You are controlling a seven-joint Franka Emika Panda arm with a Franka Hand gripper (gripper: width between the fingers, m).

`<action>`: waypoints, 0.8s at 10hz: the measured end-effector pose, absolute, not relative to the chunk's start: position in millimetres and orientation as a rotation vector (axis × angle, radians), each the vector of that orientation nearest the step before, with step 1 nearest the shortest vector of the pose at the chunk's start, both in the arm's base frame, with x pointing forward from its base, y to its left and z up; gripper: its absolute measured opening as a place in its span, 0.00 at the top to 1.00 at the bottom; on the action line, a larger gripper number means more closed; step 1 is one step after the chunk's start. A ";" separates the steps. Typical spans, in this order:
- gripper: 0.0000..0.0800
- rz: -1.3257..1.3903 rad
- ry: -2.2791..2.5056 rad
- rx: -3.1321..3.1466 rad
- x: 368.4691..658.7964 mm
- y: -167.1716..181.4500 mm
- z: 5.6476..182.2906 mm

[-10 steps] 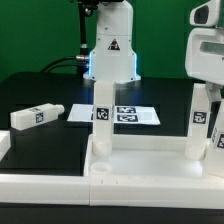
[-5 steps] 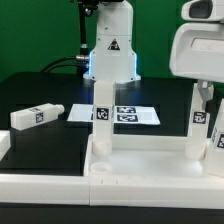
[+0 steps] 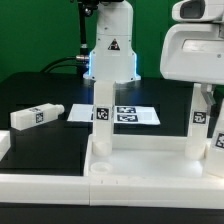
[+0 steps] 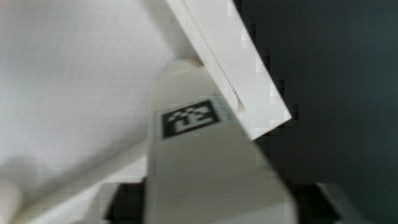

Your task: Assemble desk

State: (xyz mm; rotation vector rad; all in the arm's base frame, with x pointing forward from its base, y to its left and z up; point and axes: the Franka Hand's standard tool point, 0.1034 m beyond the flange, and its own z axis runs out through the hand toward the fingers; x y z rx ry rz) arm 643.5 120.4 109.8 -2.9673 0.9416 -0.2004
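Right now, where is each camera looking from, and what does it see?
Exterior view: off the arm, low at the table edge, facing the desk panel, its upright legs and the robot pedestal; the gripper shows.
Wrist view: on the wrist, looking down a tagged leg between dark fingertips.
Shared: that leg and the panel.

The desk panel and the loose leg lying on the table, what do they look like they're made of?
Desk panel: seemingly white plastic, smooth and matte; its raised rim has soft, moulded-looking edges. Loose leg: apparently the same white plastic, square in section, with a black-and-white tag that looks printed or stuck on. Neither shows grain or metallic shine, though the pictures are too coarse to be sure.
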 end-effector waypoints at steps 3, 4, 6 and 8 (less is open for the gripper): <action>0.64 -0.157 1.485 -2.730 639.3 115.1 107.5; 0.64 -0.118 1.729 -2.580 638.6 116.8 107.5; 0.64 -0.043 2.178 -2.121 641.9 117.8 107.1; 0.64 -0.027 2.278 -2.003 641.4 118.2 106.8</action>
